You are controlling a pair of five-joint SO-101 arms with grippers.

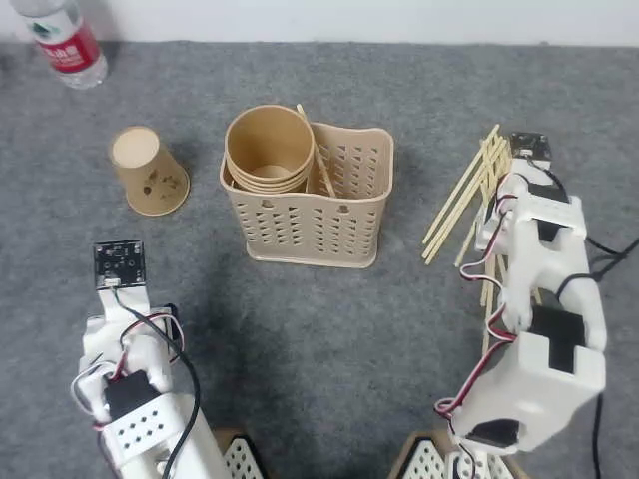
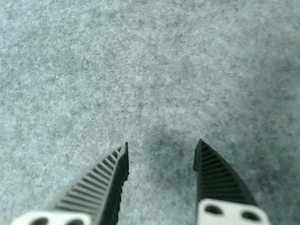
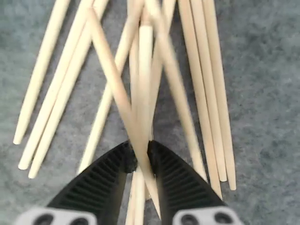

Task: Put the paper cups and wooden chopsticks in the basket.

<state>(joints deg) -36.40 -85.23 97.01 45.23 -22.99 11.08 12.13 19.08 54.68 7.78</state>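
Right gripper (image 3: 139,157): clenched on a slanting chopstick (image 3: 117,96) where it crosses the near end of the pile. The pinch sits towards one end, probably so the stick can be drawn clear of the heap (a second stick may be caught in the same bite, I cannot tell).
Loose chopsticks (image 1: 461,190): fanned and crossed on the grey mat (image 1: 329,349), well to the side of the basket and under the right arm. They are pale bare wood, slim and tapered.
Left gripper (image 2: 161,147): released, its ribbed fingers spread over bare mat and holding nothing. It looks parked on its own side, leaving the basket's mouth free for the other arm.
Basket (image 1: 319,225): cream plastic with perforated walls, standing mid-table between the two arms, within reach of either.
Stacked cups (image 1: 268,150): brown paper, nested mouth-up in the basket at the end nearer the left arm.
Stowed chopstick (image 1: 318,160): leaning in the basket, just beside the cups.
Lone cup (image 1: 150,175): on the mat beside the basket, apart from it, with its pale base showing. I cannot tell whether it is upside down or tipped over, and it is not yet stowed.
Bottle (image 1: 65,45): at the far edge of the mat, no part of the job.
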